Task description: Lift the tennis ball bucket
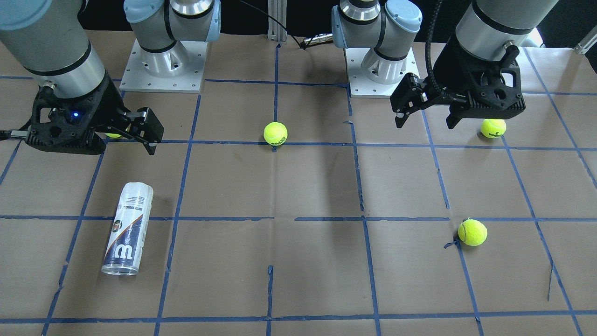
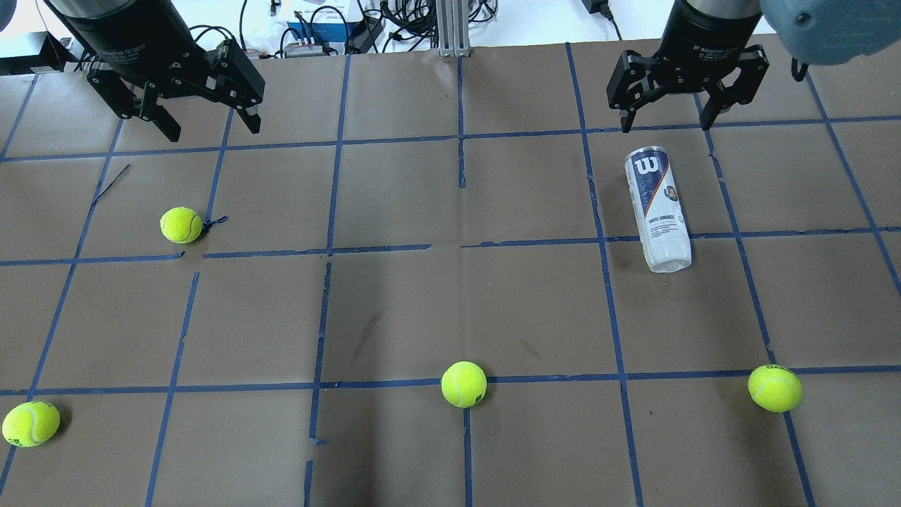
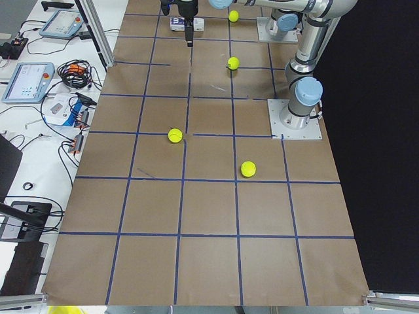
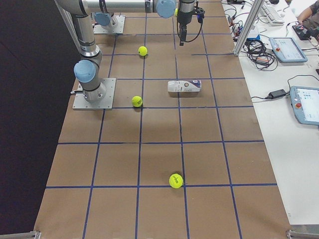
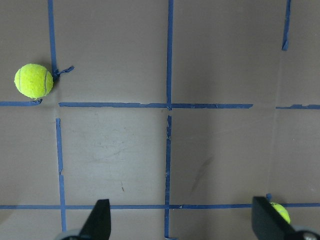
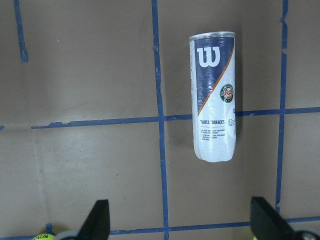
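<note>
A table covered in brown paper (image 2: 394,310) and gridded with blue tape (image 2: 380,248) stands beside a white bench (image 4: 279,129) with teach pendants (image 4: 305,103) and tangled cables (image 4: 256,47), opposite a black backdrop (image 4: 25,99).

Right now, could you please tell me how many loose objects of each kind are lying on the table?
tennis balls: 4
tennis ball bucket: 1
total: 5

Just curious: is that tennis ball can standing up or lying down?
Lying down: the tennis ball bucket rests lengthwise on the table, label facing up, across a blue tape line.
</note>
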`<action>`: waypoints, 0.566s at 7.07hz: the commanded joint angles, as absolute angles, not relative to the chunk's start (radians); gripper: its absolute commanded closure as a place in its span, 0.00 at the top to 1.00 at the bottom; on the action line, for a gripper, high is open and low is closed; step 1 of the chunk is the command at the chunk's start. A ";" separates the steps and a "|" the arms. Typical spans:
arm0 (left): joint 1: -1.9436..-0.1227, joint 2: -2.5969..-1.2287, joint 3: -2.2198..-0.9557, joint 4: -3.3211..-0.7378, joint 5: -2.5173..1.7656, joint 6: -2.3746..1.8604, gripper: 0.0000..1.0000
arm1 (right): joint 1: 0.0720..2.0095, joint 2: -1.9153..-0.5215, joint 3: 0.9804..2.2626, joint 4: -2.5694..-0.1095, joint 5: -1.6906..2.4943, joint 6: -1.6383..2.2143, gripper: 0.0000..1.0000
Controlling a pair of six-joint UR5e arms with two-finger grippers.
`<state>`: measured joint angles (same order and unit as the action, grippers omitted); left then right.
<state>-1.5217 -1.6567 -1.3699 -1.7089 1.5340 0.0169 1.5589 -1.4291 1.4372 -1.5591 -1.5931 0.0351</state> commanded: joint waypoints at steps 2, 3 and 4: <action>-1.522 -1.657 -1.370 -1.709 1.534 0.018 1.00 | 1.552 -1.425 1.440 -1.559 -1.597 0.006 1.00; -1.522 -1.657 -1.370 -1.709 1.534 0.018 1.00 | 1.552 -1.425 1.440 -1.555 -1.600 0.008 1.00; -1.522 -1.655 -1.370 -1.709 1.535 0.020 1.00 | 1.552 -1.425 1.440 -1.554 -1.598 0.008 1.00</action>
